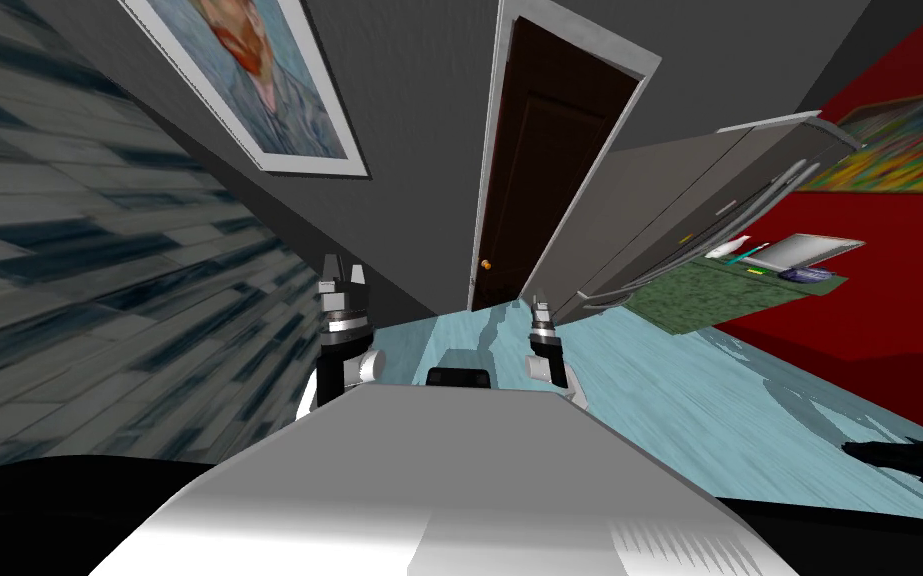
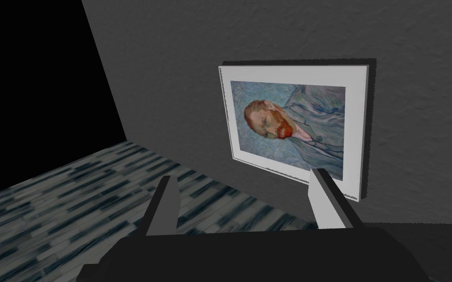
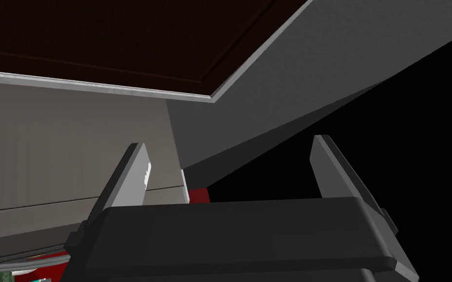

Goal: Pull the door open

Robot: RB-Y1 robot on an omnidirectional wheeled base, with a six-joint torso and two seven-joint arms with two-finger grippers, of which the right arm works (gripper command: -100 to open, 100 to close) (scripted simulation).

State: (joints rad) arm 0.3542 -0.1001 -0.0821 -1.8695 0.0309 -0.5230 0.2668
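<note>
Two things could go wrong from here. First, the small round gold-coloured knob (image 1: 486, 265) could be missed or could slip, because it is tiny and smooth and the fingers are thin blades. Second, the tall dark brown door (image 1: 549, 150) in its light grey frame could be blocked when it is pulled. It would likely swing toward the robot, and a big grey fridge with long handles (image 1: 689, 200) is set just beside the frame on the right. An arm could be bumped on that fridge if the reach is made too wide.

The door looks shut. It is found at the far end of the pale blue floor (image 1: 649, 380), well apart from both grippers. The knob is seen on the door's left edge, so the hinges are likely on the fridge side.

Both forearms are held up in front of the chest, one on each side. The left gripper (image 2: 243, 175) is pointed at the dark grey wall (image 2: 416, 73), where a white-framed painting of a man with a red beard (image 2: 293, 122) is hung. Its fingers are spread wide with nothing between them. The right gripper (image 3: 229, 142) is pointed toward a corner of the door frame and the fridge's grey side. Its fingers are spread wide too, and nothing is held. Nothing is touched by either gripper yet, so a move closer is needed before a grip can be tried.
</note>
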